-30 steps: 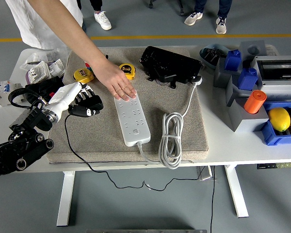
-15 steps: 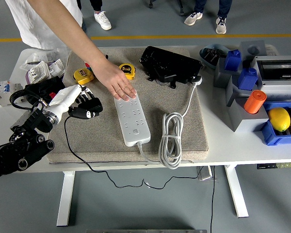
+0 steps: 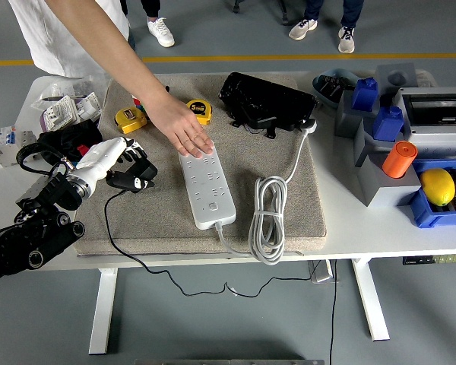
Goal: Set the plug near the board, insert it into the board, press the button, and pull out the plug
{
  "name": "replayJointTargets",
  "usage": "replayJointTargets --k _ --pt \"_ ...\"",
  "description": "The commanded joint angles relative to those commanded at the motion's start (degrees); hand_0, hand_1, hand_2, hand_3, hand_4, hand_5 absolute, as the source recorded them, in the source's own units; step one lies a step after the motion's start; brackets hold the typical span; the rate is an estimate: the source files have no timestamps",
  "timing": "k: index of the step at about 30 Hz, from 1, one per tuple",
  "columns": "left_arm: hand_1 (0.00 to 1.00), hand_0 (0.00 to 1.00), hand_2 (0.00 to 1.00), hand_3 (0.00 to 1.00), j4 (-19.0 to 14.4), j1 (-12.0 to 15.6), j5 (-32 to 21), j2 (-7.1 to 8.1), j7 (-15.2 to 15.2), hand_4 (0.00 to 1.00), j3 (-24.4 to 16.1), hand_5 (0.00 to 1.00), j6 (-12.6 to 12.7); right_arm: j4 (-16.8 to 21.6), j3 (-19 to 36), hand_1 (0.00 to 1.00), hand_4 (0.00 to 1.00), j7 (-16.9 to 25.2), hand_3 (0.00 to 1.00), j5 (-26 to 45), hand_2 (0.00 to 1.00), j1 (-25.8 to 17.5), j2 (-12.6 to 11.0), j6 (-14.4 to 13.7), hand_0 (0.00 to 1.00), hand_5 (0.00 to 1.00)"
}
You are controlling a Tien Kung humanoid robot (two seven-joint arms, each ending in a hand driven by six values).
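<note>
Step one in hand: left hand (image 3: 129, 171) curled around black plug (image 3: 137, 181), held over grey mat (image 3: 167, 220) left of white board (image 3: 206, 188), well apart. Next: open fingers, let go of plug on mat. Person's hand (image 3: 184, 131) presses board's far end, covering sockets there. Yellow tape measures (image 3: 130, 116) behind. Right hand out of view.

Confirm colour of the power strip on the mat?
White power strip, clearest in the head view.
</note>
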Motion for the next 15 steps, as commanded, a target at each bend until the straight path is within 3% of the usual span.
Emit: replayJointTargets --k 4,5,10,11,15 --pt "0.648 0.6 0.615 0.625 -0.4 0.1 0.5 0.05 -0.2 0.998 -0.4 0.279 0.1 -0.1 0.0 0.702 0.998 0.0 0.578 0.0 0.684 0.0 0.0 0.0 0.699 0.541" --pt "0.743 0.7 0.743 0.746 -0.4 0.2 0.6 0.08 -0.3 0.998 -0.5 0.484 0.1 -0.1 0.0 0.702 0.998 0.0 0.578 0.0 0.684 0.0 0.0 0.0 0.699 0.542" --pt "0.743 0.7 0.743 0.746 -1.2 0.5 1.1 0.21 -1.3 0.998 -1.5 0.484 0.5 -0.1 0.0 0.702 0.998 0.0 0.578 0.0 0.684 -0.1 0.1 0.0 0.699 0.542" --pt "0.824 0.798 0.834 0.806 -1.5 0.5 1.6 0.24 -1.1 0.998 -1.7 0.595 0.5 -0.1 -0.1 0.702 0.998 0.0 0.578 0.1 0.684 -0.1 0.1 0.0 0.699 0.541" --pt "0.824 0.798 0.834 0.806 -1.9 0.6 2.2 0.29 -1.2 0.998 -2.2 0.595 0.4 -0.1 0.0 0.702 0.998 0.0 0.578 0.1 0.684 0.0 0.1 0.0 0.699 0.541"
